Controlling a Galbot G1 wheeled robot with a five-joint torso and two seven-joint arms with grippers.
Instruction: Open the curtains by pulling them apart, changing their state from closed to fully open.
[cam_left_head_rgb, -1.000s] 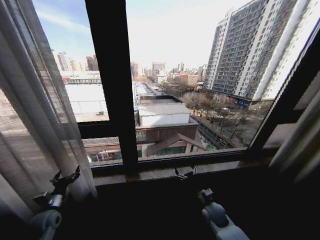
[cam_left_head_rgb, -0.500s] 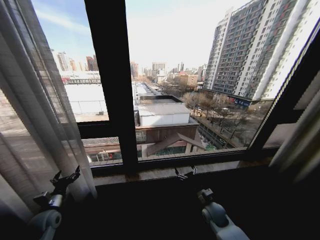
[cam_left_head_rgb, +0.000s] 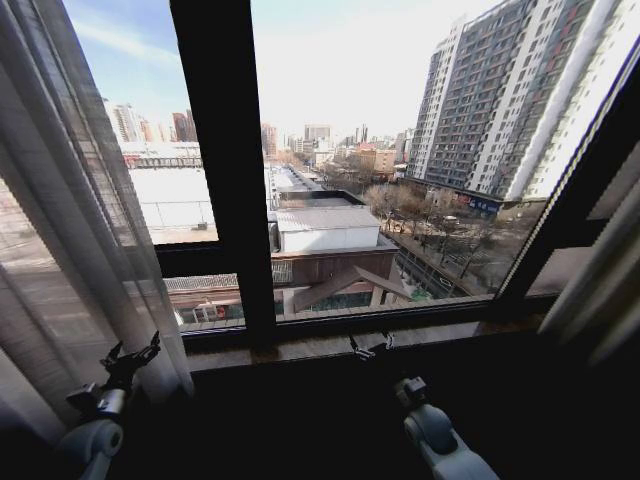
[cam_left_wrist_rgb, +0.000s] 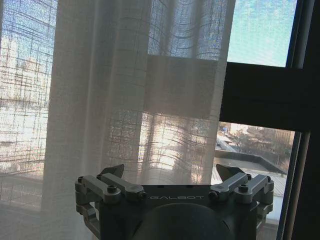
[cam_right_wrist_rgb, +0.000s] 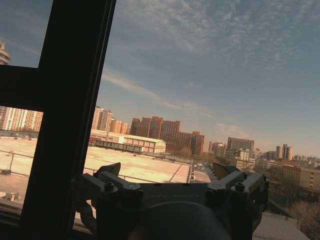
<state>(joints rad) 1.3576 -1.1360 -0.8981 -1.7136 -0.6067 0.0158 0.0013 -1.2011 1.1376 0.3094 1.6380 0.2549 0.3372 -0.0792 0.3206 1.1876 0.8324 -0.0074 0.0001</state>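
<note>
Head view puts the curtains (cam_left_head_rgb: 70, 230) gathered at my left, the sheer pleats cut off by the picture's edge, with another pale panel (cam_left_head_rgb: 600, 290) blurred at the far right. Between them the black window frame (cam_left_head_rgb: 225, 170) and the city lie bare. My left gripper (cam_left_head_rgb: 130, 360) hangs low just beside the left panel's hem, fingers spread and holding nothing; whether a fingertip brushes the fabric is hard to make out. From my left wrist, the cloth (cam_left_wrist_rgb: 135, 90) hangs in front of those parted fingers (cam_left_wrist_rgb: 112, 172). My right gripper (cam_left_head_rgb: 371, 346) sits by the sill (cam_left_head_rgb: 300, 347), also released, facing open glass.
</note>
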